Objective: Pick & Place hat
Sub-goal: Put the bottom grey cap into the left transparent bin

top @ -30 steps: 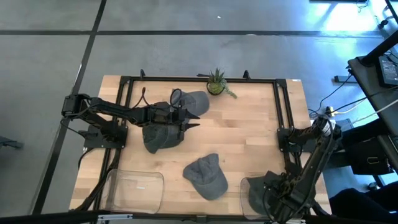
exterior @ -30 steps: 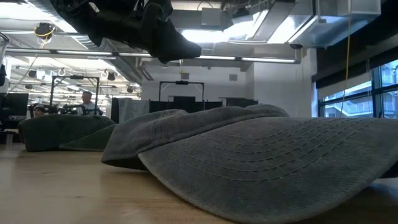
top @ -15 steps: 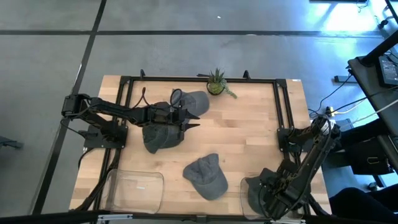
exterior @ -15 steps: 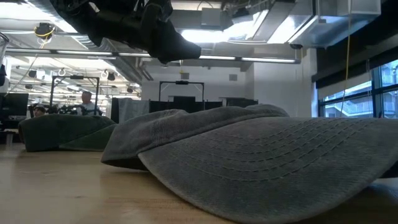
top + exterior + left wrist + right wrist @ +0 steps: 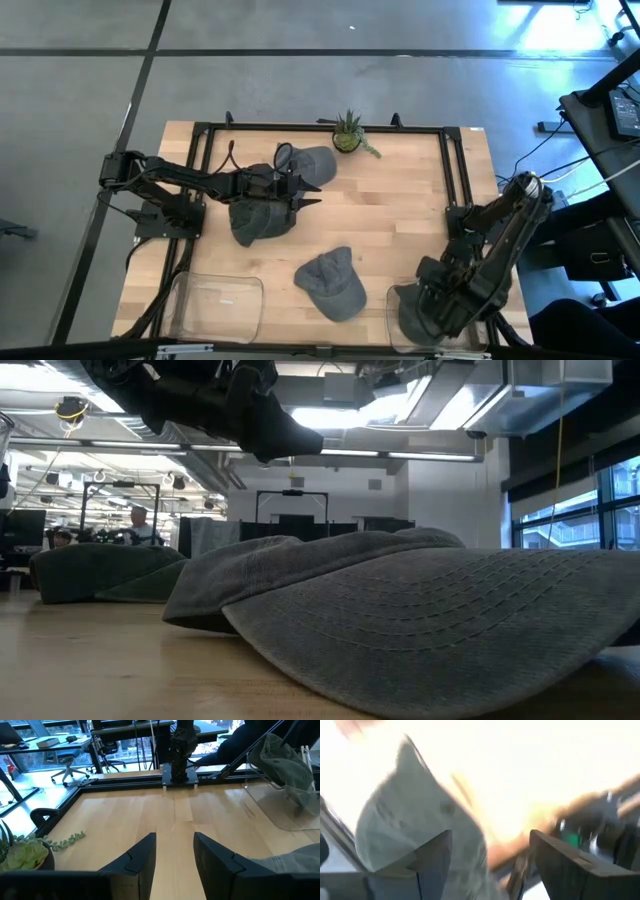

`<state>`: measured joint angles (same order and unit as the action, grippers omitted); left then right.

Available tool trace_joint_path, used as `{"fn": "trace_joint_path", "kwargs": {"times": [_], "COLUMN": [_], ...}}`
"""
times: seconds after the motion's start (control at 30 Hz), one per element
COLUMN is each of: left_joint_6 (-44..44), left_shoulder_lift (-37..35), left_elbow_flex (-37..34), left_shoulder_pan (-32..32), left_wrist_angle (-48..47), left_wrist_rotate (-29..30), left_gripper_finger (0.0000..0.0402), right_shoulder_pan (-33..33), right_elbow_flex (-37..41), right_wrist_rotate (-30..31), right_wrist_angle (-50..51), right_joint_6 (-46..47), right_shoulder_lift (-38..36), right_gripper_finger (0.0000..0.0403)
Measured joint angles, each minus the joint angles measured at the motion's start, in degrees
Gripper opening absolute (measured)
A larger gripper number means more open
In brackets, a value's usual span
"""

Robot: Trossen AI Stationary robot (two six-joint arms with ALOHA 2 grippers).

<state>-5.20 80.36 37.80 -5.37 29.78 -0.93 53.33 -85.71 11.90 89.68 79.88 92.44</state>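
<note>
Several grey hats show on the wooden table. One hat lies crown up at the near middle, filling the low view. Two hats lie under and beside my left arm. My left gripper hovers open above the table, nothing between its fingers. Another hat lies in the clear bin at the near right. My right gripper stands open just above this hat.
A second clear bin stands at the near left. A small potted plant sits at the far edge, also in the left wrist view. A black frame runs around the table. Bare wood lies at the right middle.
My right arm has risen and drawn back a little toward the far edge over the near-right bin; the hat stays in the bin. My left arm and the other hats have kept still.
</note>
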Motion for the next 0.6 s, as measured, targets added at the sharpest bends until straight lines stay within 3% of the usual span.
{"fn": "trace_joint_path", "kwargs": {"times": [0.17,0.27,0.6], "left_joint_6": [0.0,0.0,0.0], "left_shoulder_lift": [0.0,0.0,0.0], "left_elbow_flex": [0.0,0.0,0.0], "left_shoulder_pan": [0.0,0.0,0.0], "left_wrist_angle": [-0.2,-1.2,-5.4], "left_wrist_rotate": [0.0,0.0,0.1], "left_gripper_finger": [0.0127,0.0128,0.0127], "right_shoulder_pan": [-2.5,-5.9,-21.0], "right_elbow_flex": [0.0,0.9,18.8], "right_wrist_rotate": [10.8,13.9,9.3], "right_wrist_angle": [-5.1,-11.3,-41.0], "right_joint_6": [-9.5,-19.3,-52.0], "right_shoulder_lift": [-3.8,-5.7,-14.3], "right_gripper_finger": [0.0265,0.0265,0.0265]}}
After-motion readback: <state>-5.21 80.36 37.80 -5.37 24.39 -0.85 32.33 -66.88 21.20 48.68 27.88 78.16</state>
